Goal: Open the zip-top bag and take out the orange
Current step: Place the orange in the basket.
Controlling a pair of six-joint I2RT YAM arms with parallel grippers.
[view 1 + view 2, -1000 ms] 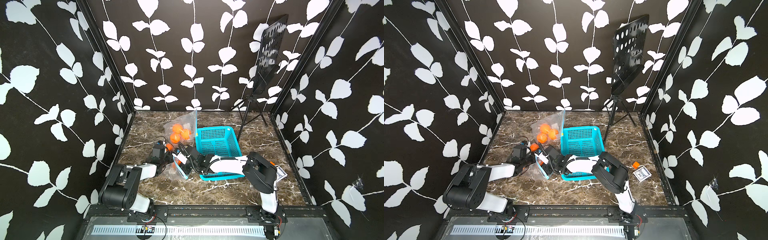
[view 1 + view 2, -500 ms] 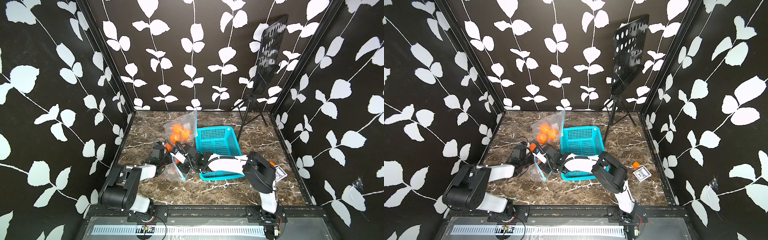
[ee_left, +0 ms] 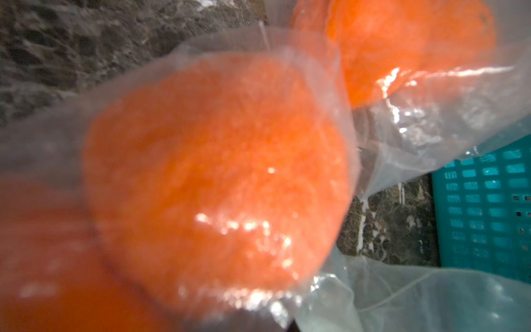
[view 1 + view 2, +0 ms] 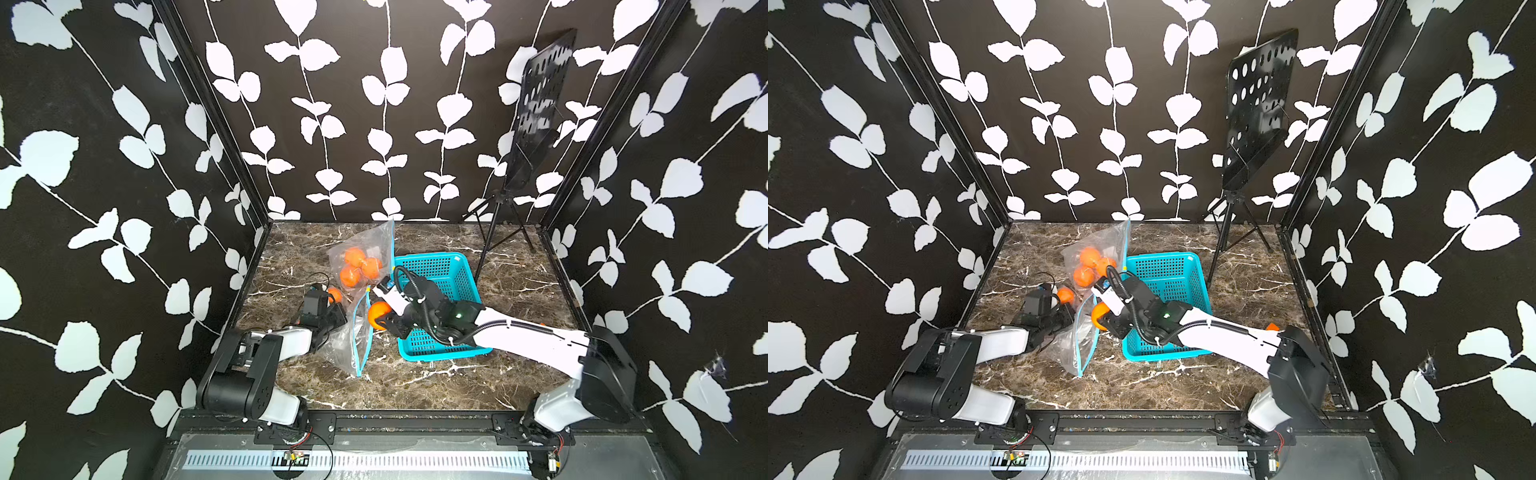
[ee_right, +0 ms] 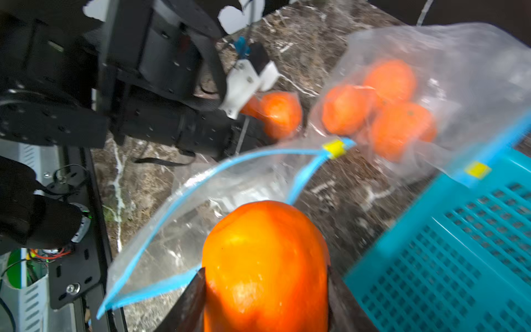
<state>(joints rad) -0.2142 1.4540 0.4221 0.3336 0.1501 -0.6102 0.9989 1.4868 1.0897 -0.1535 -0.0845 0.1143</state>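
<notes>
Teal basket (image 4: 449,274) sits just beside the bag (image 4: 345,349).

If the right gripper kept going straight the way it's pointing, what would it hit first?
Probably the clear plastic zip-top bag with the blue zip strip: its open mouth lies just ahead of the round orange fruit held in the right gripper. Depth is unclear, so it may pass above.

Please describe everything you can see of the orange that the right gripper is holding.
The orange is round, glossy and bright, and looks whole. The two dark fingers of the right gripper clamp its opposite sides. It is outside the zip-top bag, just before the open, blue-edged mouth, near a corner of the teal basket. Its underside is hidden.
</notes>
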